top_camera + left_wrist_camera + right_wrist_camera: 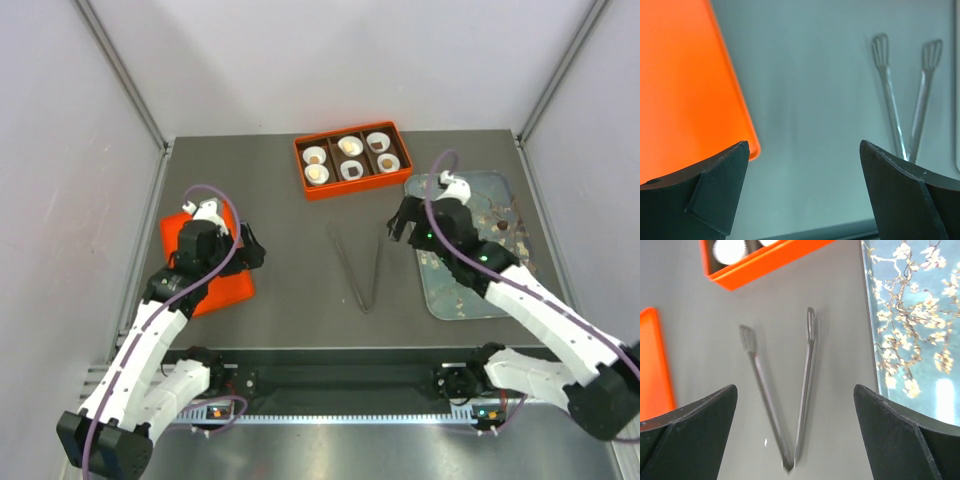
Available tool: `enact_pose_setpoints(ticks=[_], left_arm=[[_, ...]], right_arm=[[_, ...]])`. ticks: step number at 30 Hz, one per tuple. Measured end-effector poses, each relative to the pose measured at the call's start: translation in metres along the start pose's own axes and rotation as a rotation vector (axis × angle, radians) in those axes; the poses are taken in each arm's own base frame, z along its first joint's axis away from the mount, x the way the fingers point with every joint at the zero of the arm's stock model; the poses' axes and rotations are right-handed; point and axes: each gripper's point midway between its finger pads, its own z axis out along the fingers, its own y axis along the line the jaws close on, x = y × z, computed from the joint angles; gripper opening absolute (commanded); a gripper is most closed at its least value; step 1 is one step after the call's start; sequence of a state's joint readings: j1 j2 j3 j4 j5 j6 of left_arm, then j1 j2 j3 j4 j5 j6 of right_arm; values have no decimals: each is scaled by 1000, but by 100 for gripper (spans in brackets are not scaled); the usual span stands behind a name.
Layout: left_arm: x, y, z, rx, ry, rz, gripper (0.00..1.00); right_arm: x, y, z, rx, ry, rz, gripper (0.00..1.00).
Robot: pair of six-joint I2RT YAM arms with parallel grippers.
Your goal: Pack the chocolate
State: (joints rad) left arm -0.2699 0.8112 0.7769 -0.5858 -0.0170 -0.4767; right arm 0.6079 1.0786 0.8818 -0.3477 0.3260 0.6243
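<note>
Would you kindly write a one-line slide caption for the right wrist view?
Open right gripper facing thin V-shaped metal tongs on the grey table; orange box beyond, blossom-print blue tray at right.

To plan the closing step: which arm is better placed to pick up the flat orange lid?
Probably the left. The left gripper, open, hangs at the edge of the lid, which lies under that arm. The right gripper, also open, faces the tongs, well away.
</note>
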Motion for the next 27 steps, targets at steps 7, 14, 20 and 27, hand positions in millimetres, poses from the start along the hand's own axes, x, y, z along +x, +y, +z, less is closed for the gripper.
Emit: enact_pose_setpoints(ticks=[7,14,20,27], left_arm=[[9,-13,6,59,71,-2,96],[-3,-20,19,54,101,4,95],[-3,-7,47,-43,128,-4,94],[-9,12,84,-193,171,-7,90]], right_arm=[[-24,-19,-62,-69,-53,25,100],[-23,-21,-87,-130,-48,36,100],[-16,-20,-86,-144,-19,22,100],[9,-34,-64,-87,48,-41,100]])
